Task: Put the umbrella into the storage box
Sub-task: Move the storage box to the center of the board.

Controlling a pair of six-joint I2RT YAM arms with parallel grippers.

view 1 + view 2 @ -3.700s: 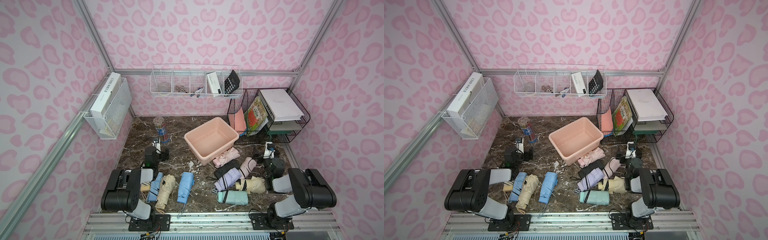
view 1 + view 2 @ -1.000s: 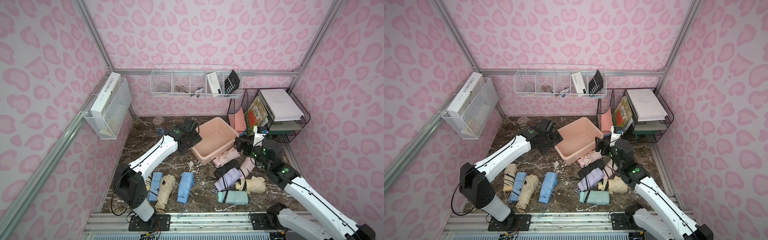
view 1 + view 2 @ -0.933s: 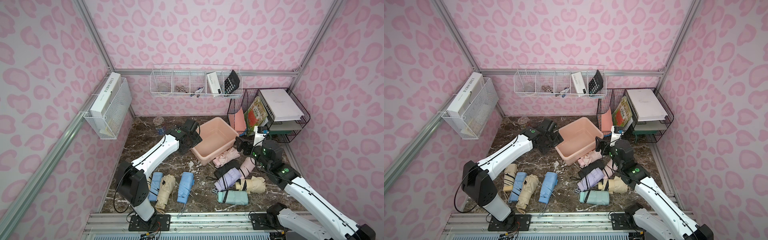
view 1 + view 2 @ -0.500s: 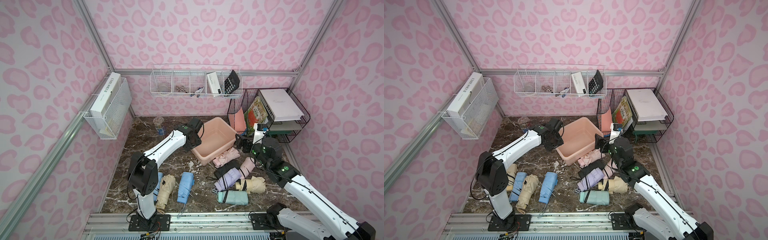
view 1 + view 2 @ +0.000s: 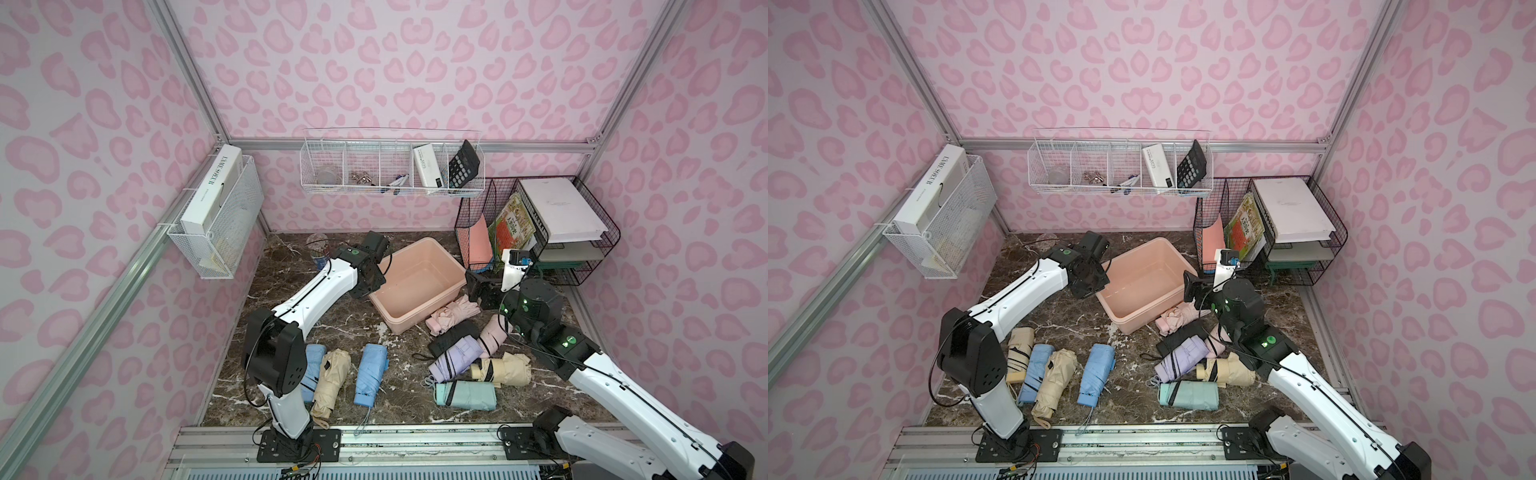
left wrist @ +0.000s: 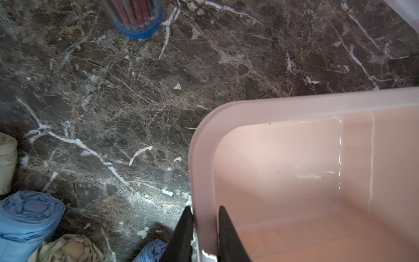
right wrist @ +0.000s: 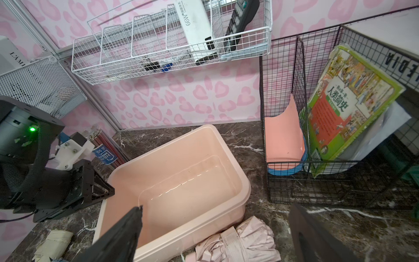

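- At its left-hand edge, the peach-pink rectangular plastic storage box (image 5: 415,282) was pinched by the left gripper (image 6: 205,211), one jaw inside the rolled rim and one outside.
- The right gripper (image 7: 216,206) hung wide open and empty above the pale pink folded fabric umbrella (image 7: 240,245), which lay just beside the box's front wall.
- The step probably called for pulling the box left, away from the umbrella, while the open jaws descended astride the bundle's width, clear of the wall.
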